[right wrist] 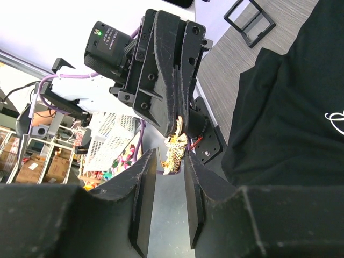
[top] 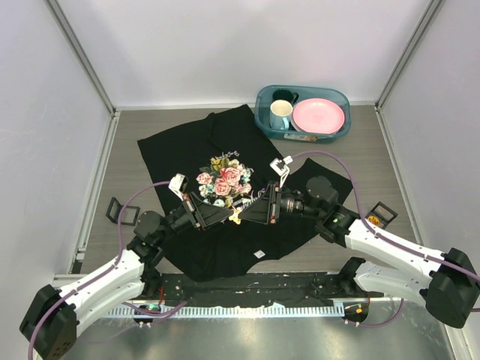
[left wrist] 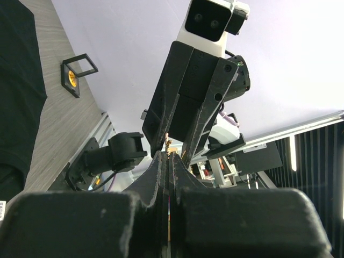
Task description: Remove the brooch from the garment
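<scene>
The garment [top: 187, 150], a black T-shirt with a pink-rose print, lies spread flat on the table; it also shows in the right wrist view [right wrist: 290, 118]. The brooch [right wrist: 175, 152] is small, golden and encrusted. My left gripper [top: 229, 215] is shut on it and holds it in the air above the shirt's upper part, free of the fabric. My right gripper [right wrist: 169, 156] is open and faces the left one tip to tip, one finger on each side of the brooch, not touching it. In the left wrist view only a golden speck [left wrist: 169, 144] shows past my closed fingertips.
A teal bin [top: 341, 96] at the back right holds two mugs and a pink plate [top: 319, 115]. Small black square frames stand left [top: 120, 211] and right [top: 381, 214] of the shirt, the right one beside an orange round piece. A white label [top: 259, 254] lies at the neckline.
</scene>
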Controlling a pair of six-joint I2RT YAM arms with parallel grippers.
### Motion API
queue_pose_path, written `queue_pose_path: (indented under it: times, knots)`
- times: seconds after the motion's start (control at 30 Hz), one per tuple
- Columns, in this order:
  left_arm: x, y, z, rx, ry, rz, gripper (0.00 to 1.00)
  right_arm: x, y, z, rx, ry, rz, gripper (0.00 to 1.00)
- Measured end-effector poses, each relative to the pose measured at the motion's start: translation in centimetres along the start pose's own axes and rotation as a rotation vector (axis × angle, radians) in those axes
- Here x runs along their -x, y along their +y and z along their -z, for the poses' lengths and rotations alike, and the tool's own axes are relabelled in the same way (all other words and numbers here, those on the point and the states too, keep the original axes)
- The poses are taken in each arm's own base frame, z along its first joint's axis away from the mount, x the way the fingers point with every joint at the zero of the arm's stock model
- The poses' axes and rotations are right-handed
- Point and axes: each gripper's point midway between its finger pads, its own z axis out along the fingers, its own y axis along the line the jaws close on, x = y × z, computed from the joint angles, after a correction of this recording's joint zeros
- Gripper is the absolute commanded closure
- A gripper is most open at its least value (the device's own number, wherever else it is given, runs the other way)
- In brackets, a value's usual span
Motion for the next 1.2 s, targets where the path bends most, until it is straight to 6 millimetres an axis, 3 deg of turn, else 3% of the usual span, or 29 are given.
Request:
queue_pose_path:
  times: [0.53, 0.9, 1.2]
  knots:
    - [0.0, 0.2, 0.0, 0.005, 0.003, -0.008, 1.0, -0.4, -0.5, -0.2, 0.007, -0.002, -0.025, 0.81]
    - [0.1, 0.9, -0.2, 0.025, 0.001, -0.007, 1.0, -0.5, -1.2, -0.6, -0.003, -0.001, -0.045, 0.87]
    - [0.2, 1.1, -0.2, 0.032, 0.002, -0.01, 1.0, -0.6, -1.6, -0.7, -0.01, 0.004, -0.051, 0.86]
